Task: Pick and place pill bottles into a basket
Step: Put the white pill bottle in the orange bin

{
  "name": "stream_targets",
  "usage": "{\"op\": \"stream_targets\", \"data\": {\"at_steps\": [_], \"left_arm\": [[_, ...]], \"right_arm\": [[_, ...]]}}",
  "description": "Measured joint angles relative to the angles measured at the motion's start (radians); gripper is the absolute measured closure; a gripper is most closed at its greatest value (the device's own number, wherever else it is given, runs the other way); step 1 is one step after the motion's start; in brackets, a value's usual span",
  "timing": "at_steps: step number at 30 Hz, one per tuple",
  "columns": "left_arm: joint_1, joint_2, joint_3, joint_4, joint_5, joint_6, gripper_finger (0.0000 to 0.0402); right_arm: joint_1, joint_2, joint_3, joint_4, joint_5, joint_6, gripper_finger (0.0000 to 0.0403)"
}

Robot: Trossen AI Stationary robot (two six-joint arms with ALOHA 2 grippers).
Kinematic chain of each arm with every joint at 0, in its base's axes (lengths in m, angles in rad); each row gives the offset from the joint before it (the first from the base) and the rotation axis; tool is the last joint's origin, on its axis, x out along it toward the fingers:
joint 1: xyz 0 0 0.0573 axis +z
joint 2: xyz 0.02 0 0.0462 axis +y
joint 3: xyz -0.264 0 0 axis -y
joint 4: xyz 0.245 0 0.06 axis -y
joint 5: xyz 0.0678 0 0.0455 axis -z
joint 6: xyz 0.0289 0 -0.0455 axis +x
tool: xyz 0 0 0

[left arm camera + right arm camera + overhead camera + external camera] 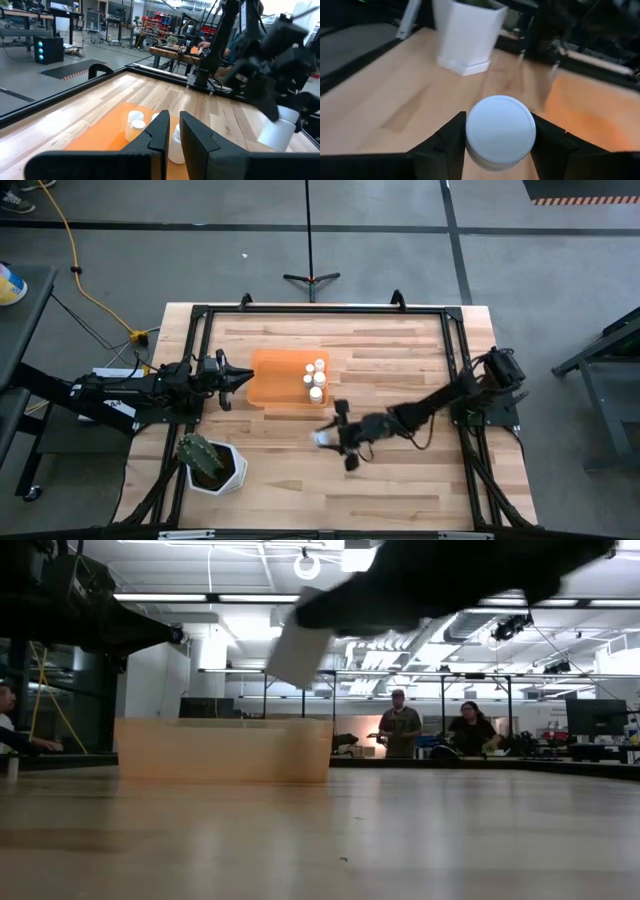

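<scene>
The low view shows the right hand (338, 438) carrying its white pill bottle (500, 131) clear above the worktop (400, 480); the fingers pinch its round cap from both sides. Ahead lies the orange basket (275, 378), several bottles (316, 378) inside. The left hand (240, 377), nearly pressed together, hovers at the basket's left edge. A cactus pot (215, 465) stands nearby.

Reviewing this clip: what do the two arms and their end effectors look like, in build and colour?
Both arms are dark, nearly black, jointed segments. The left end effector ends in two flat, blocky black fingers with angled tips. The right end effector has matching dark wedge-shaped fingers. A thin black cable loops beside the right arm's forearm. No markings or coloured labels are visible.
</scene>
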Motion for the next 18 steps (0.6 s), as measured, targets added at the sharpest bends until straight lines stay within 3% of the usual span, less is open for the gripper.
{"op": "stream_targets", "data": {"at_steps": [9, 18], "left_arm": [[0.000, 0.000, 0.000, 0.000, -0.001, 0.000, 0.0323], [0.000, 0.000, 0.000, 0.000, -0.001, 0.000, 0.0323]], "right_arm": [[-0.211, 0.000, 0.287, -0.331, -0.111, -0.132, 0.0232], [-0.391, 0.012, 0.351, -0.342, -0.288, -0.059, 0.0233]]}}
